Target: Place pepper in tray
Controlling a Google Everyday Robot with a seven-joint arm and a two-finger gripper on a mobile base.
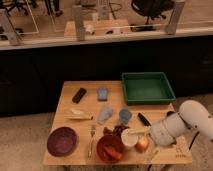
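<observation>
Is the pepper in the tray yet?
No: the pepper lies in the brown bowl at the front, apart from the tray, with the gripper just right of the bowl.

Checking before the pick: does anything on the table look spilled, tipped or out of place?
Nothing stands out. The pepper lies in the reddish-brown bowl, the green tray sits flat, and the gripper hangs by the white cup.
</observation>
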